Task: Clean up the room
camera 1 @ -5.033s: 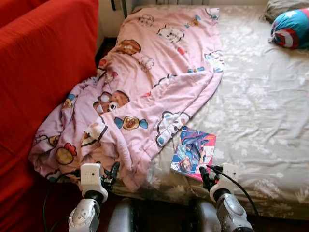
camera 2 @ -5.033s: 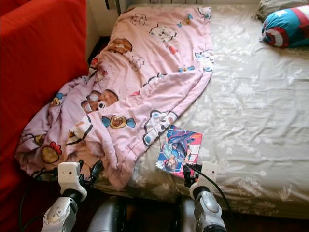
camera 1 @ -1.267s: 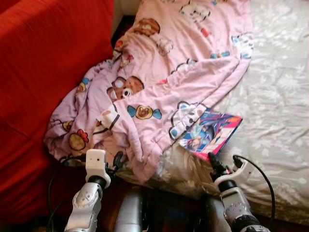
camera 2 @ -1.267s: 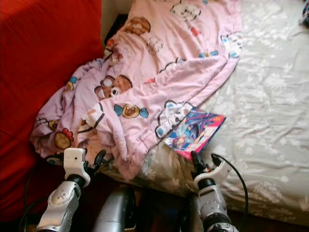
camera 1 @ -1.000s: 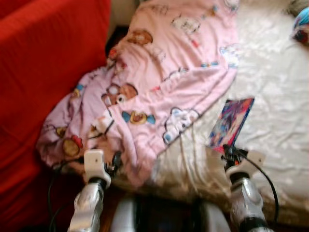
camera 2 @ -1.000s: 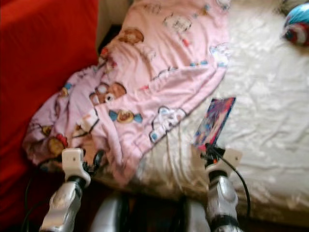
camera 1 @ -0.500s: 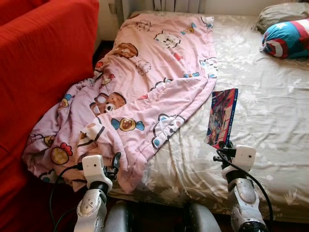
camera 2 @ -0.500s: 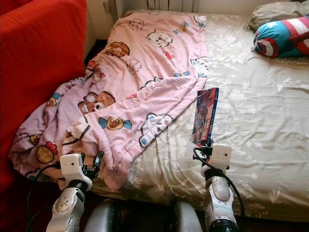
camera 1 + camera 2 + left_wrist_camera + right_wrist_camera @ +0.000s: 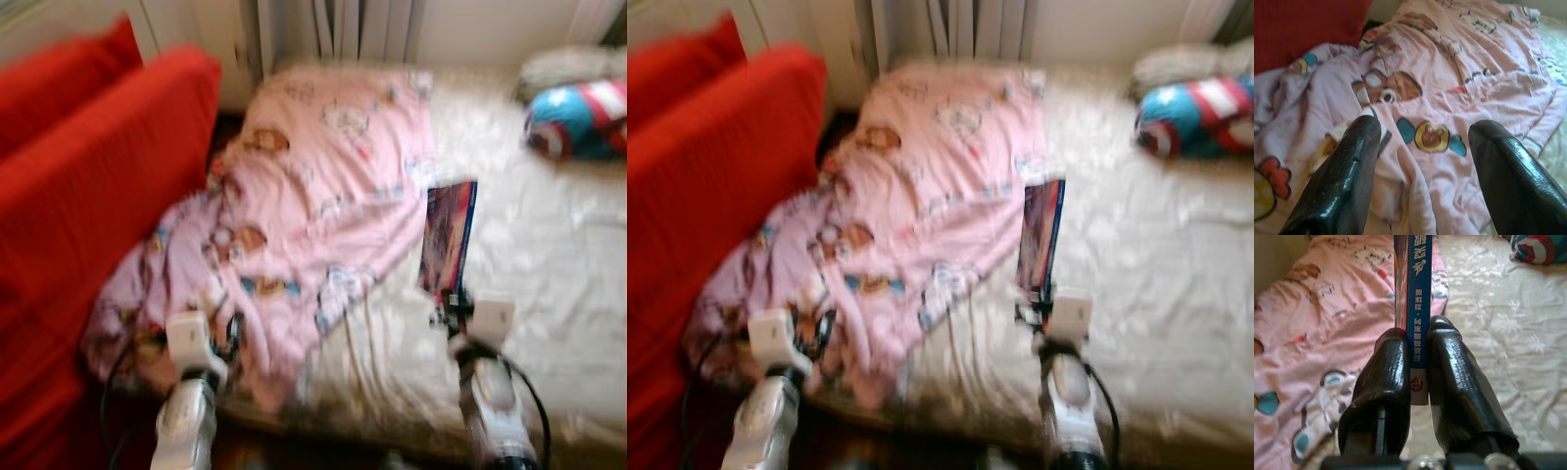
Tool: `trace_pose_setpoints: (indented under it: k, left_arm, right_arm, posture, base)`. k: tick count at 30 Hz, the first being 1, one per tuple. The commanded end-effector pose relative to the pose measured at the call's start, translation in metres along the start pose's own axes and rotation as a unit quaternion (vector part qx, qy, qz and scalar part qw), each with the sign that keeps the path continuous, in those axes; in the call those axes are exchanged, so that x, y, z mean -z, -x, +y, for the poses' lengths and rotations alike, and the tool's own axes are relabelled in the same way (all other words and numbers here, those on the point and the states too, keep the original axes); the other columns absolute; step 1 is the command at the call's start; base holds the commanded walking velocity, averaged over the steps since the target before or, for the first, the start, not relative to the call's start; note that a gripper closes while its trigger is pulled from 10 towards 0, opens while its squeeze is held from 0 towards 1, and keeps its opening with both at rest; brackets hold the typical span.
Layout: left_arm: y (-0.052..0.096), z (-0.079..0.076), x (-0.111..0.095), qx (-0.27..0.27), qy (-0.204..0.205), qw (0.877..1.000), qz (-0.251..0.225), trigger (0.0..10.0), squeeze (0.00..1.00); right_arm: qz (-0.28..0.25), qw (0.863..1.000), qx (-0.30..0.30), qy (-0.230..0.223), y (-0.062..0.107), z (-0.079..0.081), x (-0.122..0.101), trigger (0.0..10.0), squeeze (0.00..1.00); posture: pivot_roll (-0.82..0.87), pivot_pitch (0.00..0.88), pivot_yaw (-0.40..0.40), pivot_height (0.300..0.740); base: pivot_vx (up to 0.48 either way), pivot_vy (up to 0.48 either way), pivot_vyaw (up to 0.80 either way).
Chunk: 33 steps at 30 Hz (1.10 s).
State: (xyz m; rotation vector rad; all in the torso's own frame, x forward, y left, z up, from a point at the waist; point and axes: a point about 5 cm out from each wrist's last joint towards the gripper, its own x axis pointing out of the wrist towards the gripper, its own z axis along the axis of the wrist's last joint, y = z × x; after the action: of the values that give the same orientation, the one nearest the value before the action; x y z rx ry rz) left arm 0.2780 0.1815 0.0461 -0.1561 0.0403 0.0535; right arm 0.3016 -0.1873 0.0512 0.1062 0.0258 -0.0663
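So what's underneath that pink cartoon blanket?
The pink blanket lies over the bed's floral sheet, its crumpled end spilling toward the red sofa. Anything beneath the folds is hidden.

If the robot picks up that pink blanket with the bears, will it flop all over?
Probably yes. The pink blanket lies rumpled in soft folds, so it would likely sag and trail. It looks thin, so probably light. The open left pincer would likely gather just one fold.
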Motion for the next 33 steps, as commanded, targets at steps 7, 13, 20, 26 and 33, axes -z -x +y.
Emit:
trace_pose_setpoints:
  k: [7, 13, 20, 26, 33]
  left_arm:
    - [0.0043, 0.0039, 0.0066, -0.006, 0.006, 1.000, 0.007, 10.0, 0.00]
    - [0.0028, 0.0033, 0.0047, -0.004, 0.004, 1.000, 0.004, 10.0, 0.00]
    - [0.0004, 0.0067, 0.0018, -0.010, -0.011, 1.000, -0.002, 10.0, 0.00]
    - [-0.0010, 0.0067, 0.0010, -0.010, -0.012, 1.000, -0.002, 10.0, 0.00]
    - [-0.0026, 0.0049, 0.0002, -0.008, -0.014, 1.000, -0.004, 10.0, 0.00]
  right_arm:
    - [-0.015, 1.000, -0.002, -0.011, -0.0026, 0.0035, -0.0066, 10.0, 0.00]
    - [-0.015, 1.000, 0.000, -0.013, -0.0041, 0.0050, -0.0074, 10.0, 0.00]
    - [0.009, 1.000, 0.022, -0.015, -0.0063, 0.0029, -0.0043, 10.0, 0.00]
    - [0.010, 0.999, 0.032, -0.022, -0.0053, 0.0007, -0.0029, 10.0, 0.00]
    - [0.002, 0.999, 0.031, -0.018, -0.0052, 0.0033, -0.0049, 10.0, 0.00]
  posture:
    - [0.00, 0.053, -0.018, 0.740]
    - [0.01, 0.080, -0.023, 0.740]
    - [0.01, 0.108, -0.027, 0.740]
    - [0.01, 0.129, -0.024, 0.740]
    - [0.01, 0.138, -0.023, 0.740]
  base:
    - [0.000, 0.000, 0.00]
    - [0.000, 0.000, 0.00]
    - [0.000, 0.000, -0.16]
    - [0.000, -0.271, -0.69]
    - [0.000, -0.296, 0.00]
